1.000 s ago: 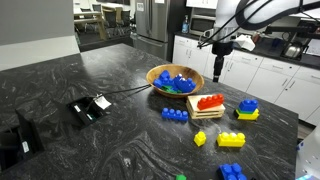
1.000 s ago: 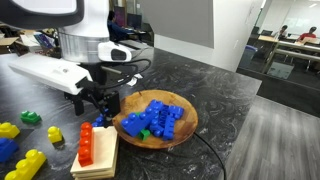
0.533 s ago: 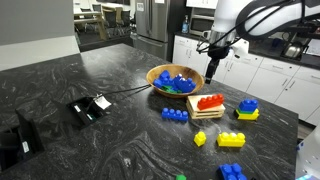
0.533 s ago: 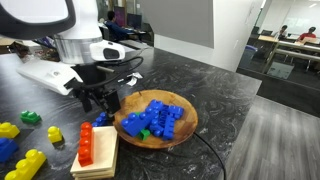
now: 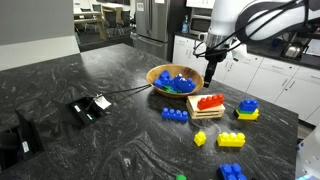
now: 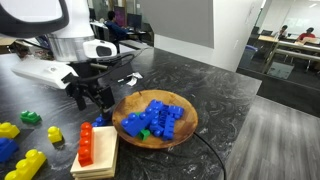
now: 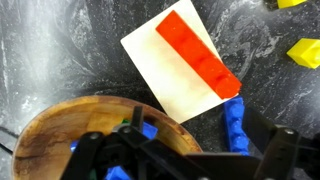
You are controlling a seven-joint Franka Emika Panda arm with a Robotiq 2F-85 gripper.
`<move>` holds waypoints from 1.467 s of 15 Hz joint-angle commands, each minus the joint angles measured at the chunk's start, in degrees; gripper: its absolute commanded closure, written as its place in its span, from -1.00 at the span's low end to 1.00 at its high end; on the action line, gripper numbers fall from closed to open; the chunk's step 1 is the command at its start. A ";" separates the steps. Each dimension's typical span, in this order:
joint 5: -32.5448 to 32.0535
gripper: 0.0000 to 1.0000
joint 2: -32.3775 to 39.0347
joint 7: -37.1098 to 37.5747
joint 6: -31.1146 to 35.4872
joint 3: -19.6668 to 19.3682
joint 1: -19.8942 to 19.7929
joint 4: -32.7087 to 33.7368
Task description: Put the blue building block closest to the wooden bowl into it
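The wooden bowl (image 5: pixel 160 72) (image 6: pixel 187 127) holds several blue bricks and a green one; its rim shows at the lower left of the wrist view (image 7: pixel 70 125). The dark blue building block (image 5: pixel 175 114) lies on the dark marble counter just beside the bowl. In the wrist view it (image 7: pixel 235 125) lies between the bowl's rim and my right finger (image 7: pixel 280 150). My gripper (image 5: pixel 212 72) (image 6: pixel 95 97) (image 7: pixel 180 162) hangs open and empty above the bowl's edge and the block. In the exterior view from the bowl's other side the block shows just under the gripper.
A red brick (image 5: pixel 209 101) (image 7: pixel 200 50) lies on a pale wooden board (image 7: pixel 165 75) beside the block. Yellow bricks (image 5: pixel 231 140) (image 6: pixel 28 160), a blue-on-yellow stack (image 5: pixel 247 108) and a lighter blue brick (image 5: pixel 232 172) lie further off. A black device (image 5: pixel 90 107) with a cable lies on the counter.
My gripper has moved slightly sideways, staying near the bowl's edge. The bricks and the bowl have not moved.
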 commanded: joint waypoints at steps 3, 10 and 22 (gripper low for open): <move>-3.30 -1.00 7.16 -3.29 -0.81 3.70 2.97 6.44; -3.83 -1.00 12.87 -2.70 1.88 6.06 5.56 9.84; -3.85 -1.00 17.80 -6.41 6.92 7.54 7.07 11.56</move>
